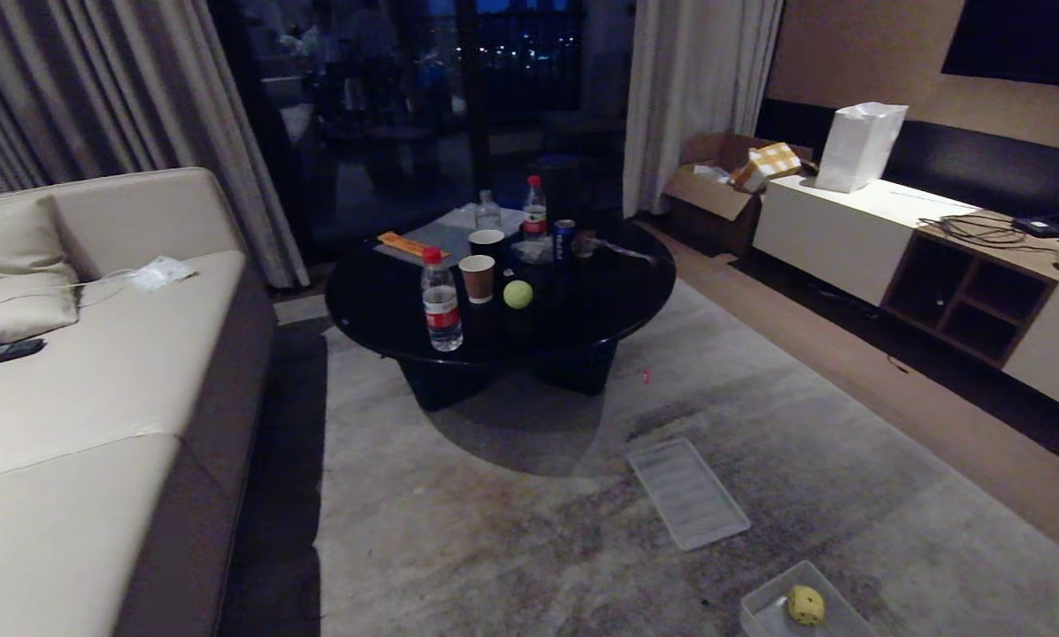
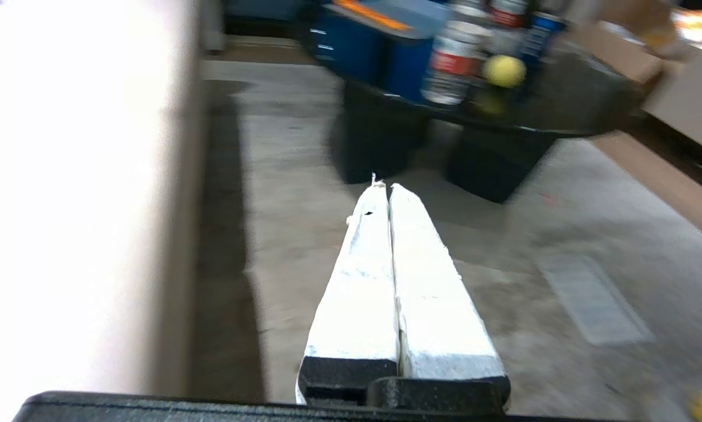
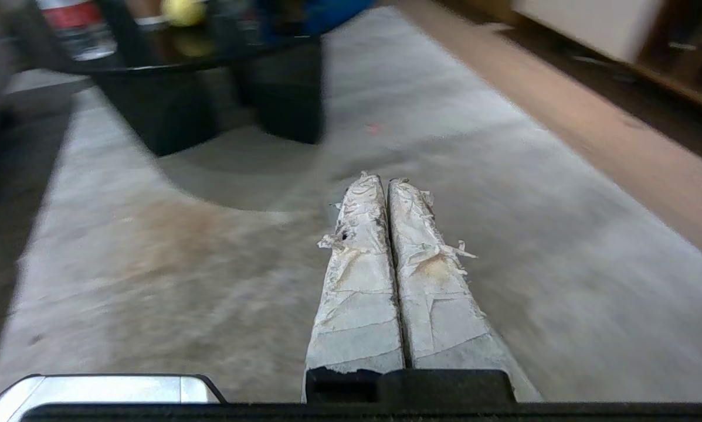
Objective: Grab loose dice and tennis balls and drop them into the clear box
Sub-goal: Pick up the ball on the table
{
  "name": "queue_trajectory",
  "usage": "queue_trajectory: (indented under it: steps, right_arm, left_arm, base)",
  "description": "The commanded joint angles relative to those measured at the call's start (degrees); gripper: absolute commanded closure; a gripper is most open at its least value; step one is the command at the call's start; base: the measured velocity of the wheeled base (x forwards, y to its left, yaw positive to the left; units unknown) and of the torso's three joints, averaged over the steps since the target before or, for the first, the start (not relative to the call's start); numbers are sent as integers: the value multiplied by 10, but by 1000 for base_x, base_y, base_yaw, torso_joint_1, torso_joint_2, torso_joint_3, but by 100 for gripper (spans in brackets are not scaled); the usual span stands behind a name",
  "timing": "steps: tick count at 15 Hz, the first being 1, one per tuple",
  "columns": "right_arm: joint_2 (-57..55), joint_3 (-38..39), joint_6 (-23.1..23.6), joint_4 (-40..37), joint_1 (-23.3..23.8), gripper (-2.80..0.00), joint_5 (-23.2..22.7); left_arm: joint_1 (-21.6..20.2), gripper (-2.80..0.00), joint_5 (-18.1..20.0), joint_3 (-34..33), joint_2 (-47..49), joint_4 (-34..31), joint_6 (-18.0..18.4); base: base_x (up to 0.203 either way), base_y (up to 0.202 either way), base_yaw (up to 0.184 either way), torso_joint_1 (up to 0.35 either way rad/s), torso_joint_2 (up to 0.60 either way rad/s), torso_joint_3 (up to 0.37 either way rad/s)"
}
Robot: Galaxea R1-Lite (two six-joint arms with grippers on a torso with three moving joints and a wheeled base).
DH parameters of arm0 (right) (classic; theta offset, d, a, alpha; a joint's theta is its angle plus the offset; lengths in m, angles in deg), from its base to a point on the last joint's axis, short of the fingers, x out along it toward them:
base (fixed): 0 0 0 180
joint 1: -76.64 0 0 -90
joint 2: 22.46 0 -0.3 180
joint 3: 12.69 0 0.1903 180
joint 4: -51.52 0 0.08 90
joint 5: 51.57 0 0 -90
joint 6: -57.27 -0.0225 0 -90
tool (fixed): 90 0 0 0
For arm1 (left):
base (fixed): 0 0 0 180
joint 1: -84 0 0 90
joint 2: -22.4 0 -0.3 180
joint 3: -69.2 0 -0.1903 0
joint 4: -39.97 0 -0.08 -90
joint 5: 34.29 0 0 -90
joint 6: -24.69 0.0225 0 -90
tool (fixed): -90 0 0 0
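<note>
Item: clear box [image 1: 759, 610], bottom right of your head view, on the rug [image 1: 511, 531], one yellow die [image 1: 805, 605] inside.

Your one visible tennis ball [image 1: 517, 294] sits on the round black desk [image 1: 600, 292] at upper centre, just right of a brown paper cup [image 1: 477, 278] and a water bottle [image 1: 441, 301]. A flat ribbed lid [image 1: 686, 492] lies on the rug between desk and box, apart from both. Beige sofa [image 1: 95, 372] fills the left. Your left tool [image 2: 384, 186] and right tool [image 3: 379, 178] each hang over the rug, fingers pressed together, holding nothing.
</note>
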Motion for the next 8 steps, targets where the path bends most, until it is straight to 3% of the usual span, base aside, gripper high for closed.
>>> queue_trajectory:
  steps: [1,8]
  right_arm:
    - [0,0,0,0,0,0,0]
    - [0,0,0,0,0,0,0]
  left_arm:
    - [0,0,-1,0,1,0,-1]
    - [0,0,0,0,0,0,-1]
  base:
    - [-2,-14,158,2,7,2]
    - [-2,-8,164,4,2,2]
